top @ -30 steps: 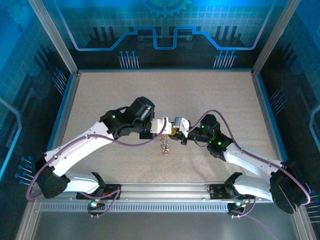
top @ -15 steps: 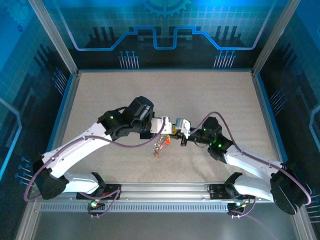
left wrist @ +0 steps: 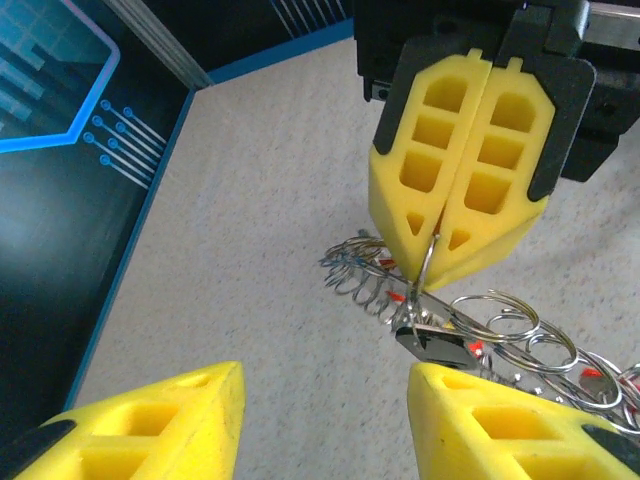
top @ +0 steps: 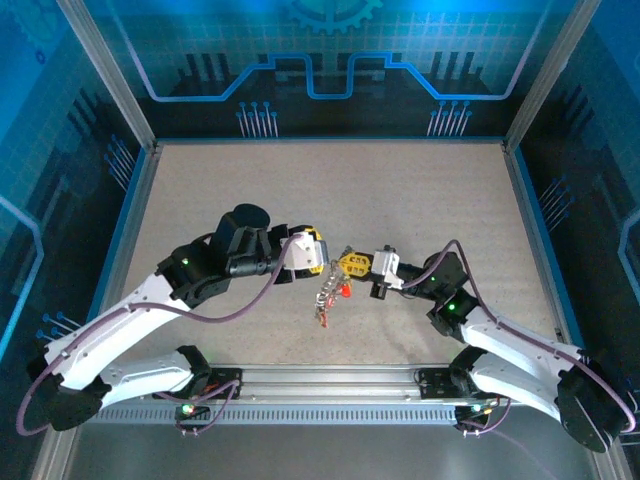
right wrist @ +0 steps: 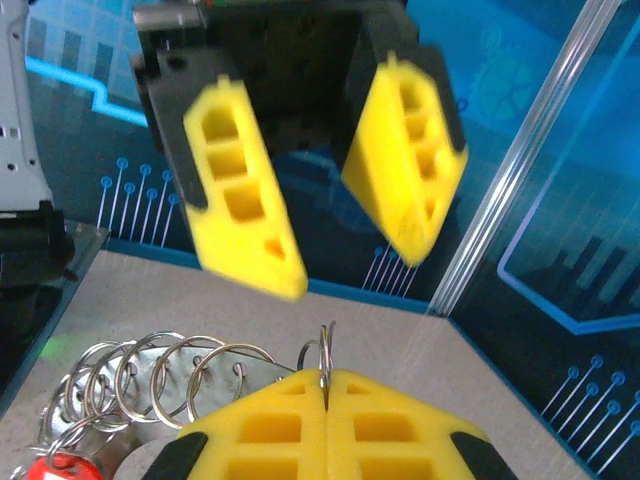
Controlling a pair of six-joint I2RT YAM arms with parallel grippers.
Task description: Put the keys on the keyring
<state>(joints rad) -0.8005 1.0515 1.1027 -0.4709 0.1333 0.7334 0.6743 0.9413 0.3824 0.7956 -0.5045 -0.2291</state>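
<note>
My right gripper [top: 347, 265] is shut on the keyring [right wrist: 323, 347], a thin silvery ring that stands up edge-on from between its yellow fingers [right wrist: 270, 430]. A bunch of keys [top: 325, 297] and small rings with red tags [top: 345, 290] hangs below it above the table. From the left wrist, a silver key [left wrist: 438, 343] dangles from the keyring [left wrist: 428, 262] under the right gripper [left wrist: 440, 258]. My left gripper [top: 316, 256] is open with nothing between its fingers and sits just left of the bunch. It also faces the right wrist camera as the left gripper [right wrist: 350, 265].
The beige table [top: 330, 190] is walled by blue panels and aluminium posts [top: 103, 75]. A metal rail [top: 330, 378] runs along the near edge by the arm bases. Several loose split rings [right wrist: 160, 365] trail beside the right fingers.
My left gripper has opened and moved up, off the ring. The right gripper closed and shifted slightly right, and the key bunch now hangs from it alone.
</note>
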